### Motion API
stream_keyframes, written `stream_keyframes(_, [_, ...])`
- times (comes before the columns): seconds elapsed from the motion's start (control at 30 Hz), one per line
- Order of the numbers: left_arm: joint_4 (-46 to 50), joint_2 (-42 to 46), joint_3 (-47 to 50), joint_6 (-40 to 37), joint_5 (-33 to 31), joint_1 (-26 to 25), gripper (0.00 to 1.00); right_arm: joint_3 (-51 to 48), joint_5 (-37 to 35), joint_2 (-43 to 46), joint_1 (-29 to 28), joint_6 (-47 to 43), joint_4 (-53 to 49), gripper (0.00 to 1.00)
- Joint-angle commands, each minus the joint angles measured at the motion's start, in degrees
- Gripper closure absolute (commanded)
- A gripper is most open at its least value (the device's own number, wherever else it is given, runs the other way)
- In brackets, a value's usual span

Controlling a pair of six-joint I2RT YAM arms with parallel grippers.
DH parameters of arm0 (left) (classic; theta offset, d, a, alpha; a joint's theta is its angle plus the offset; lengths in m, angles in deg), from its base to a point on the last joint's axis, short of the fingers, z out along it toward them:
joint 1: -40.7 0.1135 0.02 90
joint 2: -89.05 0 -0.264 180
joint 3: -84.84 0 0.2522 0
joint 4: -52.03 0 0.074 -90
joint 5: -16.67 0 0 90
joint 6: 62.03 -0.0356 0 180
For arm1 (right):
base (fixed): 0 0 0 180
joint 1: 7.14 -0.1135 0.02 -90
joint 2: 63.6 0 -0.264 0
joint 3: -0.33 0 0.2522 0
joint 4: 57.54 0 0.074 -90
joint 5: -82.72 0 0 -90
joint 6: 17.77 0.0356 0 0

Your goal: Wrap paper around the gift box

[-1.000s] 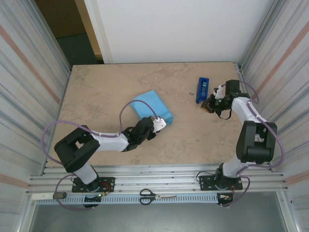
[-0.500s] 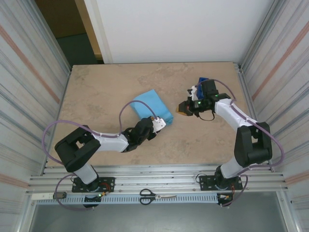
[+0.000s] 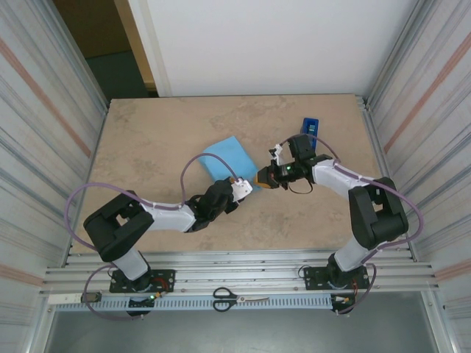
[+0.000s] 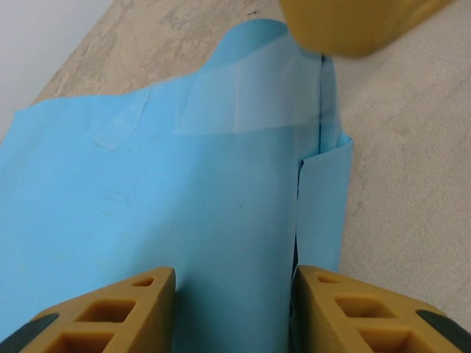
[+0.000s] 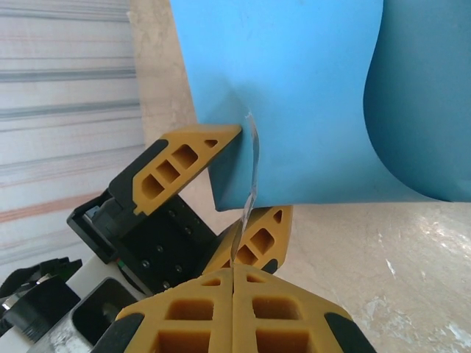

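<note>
The paper [image 3: 229, 160], sky-blue side out, is lying folded into a flat parcel near the middle of the surface [image 3: 147, 140]. The left gripper [image 3: 246, 188] is reaching in at the parcel's 5 o'clock corner, its jaws grasping the paper across that folded end. The right gripper [image 3: 262, 179], reaching in from 3 o'clock, is pinching a thin clear tape strip [image 5: 252, 165] between clenched jaws, the strip running up to the paper's edge. A blue tape dispenser [image 3: 309, 131] is sitting at the parcel's 2 o'clock, apart from it.

Matt sky-blue paper [image 4: 147, 206], smooth translucent tape [image 4: 243, 95], mottled stone-look table [image 4: 412, 147]
</note>
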Motion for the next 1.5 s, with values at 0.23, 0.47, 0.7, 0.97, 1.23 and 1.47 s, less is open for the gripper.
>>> stream_keyframes(0.23, [10.73, -3.63, 3.04, 2.52, 4.09, -0.59, 0.57, -1.53, 2.08, -4.89, -2.14, 1.99, 5.81, 1.0])
stream_keyframes(0.47, [10.95, -3.35, 3.07, 2.41, 4.12, -0.62, 0.57, -2.69, -0.09, -6.32, -2.62, 2.21, 6.25, 1.0])
stream_keyframes(0.7, [11.03, -3.44, 2.98, 2.4, 4.27, -0.56, 0.57, -2.23, -2.13, -6.27, -3.02, 2.38, 5.81, 1.0])
stream_keyframes(0.97, [11.29, -3.48, 2.81, 2.31, 4.45, -0.61, 0.57, -1.68, -3.27, -6.09, -4.25, 4.86, 8.8, 0.98])
stream_keyframes(1.23, [11.21, -3.34, 2.89, 2.4, 4.53, -0.66, 0.57, -1.46, -6.6, -5.21, -4.74, 6.38, 8.37, 0.9])
stream_keyframes(1.47, [11.12, -3.44, 2.98, 2.31, 4.49, -0.6, 0.57, -1.46, -7.69, -4.17, -4.91, 7.54, 8.71, 0.79])
